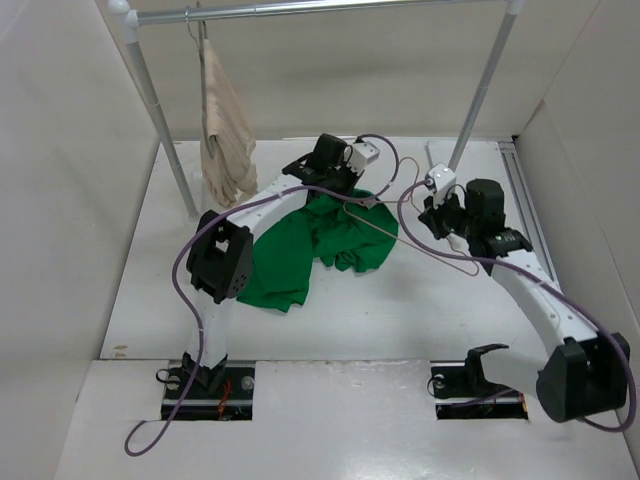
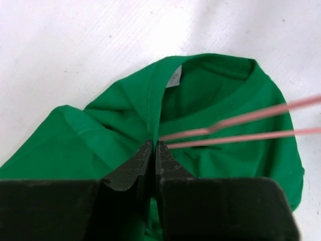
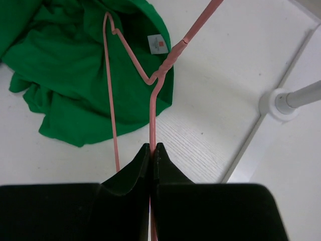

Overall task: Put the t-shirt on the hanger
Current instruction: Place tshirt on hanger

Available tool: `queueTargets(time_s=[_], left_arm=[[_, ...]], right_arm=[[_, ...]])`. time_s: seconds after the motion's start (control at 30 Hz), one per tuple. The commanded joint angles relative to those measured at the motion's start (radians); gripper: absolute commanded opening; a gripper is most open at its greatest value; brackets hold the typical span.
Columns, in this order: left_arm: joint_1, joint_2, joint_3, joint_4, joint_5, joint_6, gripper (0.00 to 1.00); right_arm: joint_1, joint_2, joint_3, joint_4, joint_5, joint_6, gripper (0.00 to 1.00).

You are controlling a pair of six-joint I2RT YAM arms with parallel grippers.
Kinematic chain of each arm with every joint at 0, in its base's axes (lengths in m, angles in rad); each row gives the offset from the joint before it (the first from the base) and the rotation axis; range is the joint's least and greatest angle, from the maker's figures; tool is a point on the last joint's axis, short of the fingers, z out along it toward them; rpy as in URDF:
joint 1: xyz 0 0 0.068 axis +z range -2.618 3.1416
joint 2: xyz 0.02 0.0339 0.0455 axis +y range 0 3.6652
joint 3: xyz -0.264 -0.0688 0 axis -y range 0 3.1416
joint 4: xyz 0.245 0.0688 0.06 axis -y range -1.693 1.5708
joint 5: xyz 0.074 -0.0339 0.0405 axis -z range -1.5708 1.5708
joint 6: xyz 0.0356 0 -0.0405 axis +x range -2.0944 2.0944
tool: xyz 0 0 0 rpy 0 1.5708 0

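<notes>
The t-shirt (image 2: 115, 115), crumpled midway between the desk's (image 1: 400, 310) side edges, is pinched at its collar by the left gripper (image 2: 153, 148). The hanger (image 3: 152, 120) is clamped in the right gripper (image 3: 153, 148). Threading is judged in hand: next the wire must be eased into the neck.

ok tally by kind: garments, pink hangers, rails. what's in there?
Garments: 2 (green t-shirt on the table, beige garment hanging from the rail)
Pink hanger: 1
Rail: 1
Total: 4
</notes>
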Motion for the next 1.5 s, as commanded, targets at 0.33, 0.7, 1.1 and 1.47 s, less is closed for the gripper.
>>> queueTargets(time_s=[0.33, 0.7, 1.1, 1.47], left_arm=[[0.037, -0.077, 0.024, -0.042, 0.016, 0.079, 0.00], [0.046, -0.055, 0.042, -0.033, 0.016, 0.036, 0.00], [0.034, -0.037, 0.070, -0.024, 0.025, 0.006, 0.00], [-0.007, -0.075, 0.105, -0.057, 0.112, 0.067, 0.00]], right_arm=[[0.033, 0.005, 0.061, 0.126, -0.017, -0.093, 0.00], [0.033, -0.136, 0.004, 0.037, 0.093, -0.117, 0.00], [0.033, -0.041, -0.019, 0.106, 0.026, -0.139, 0.00], [0.033, 0.154, -0.071, 0.424, -0.178, -0.038, 0.00]])
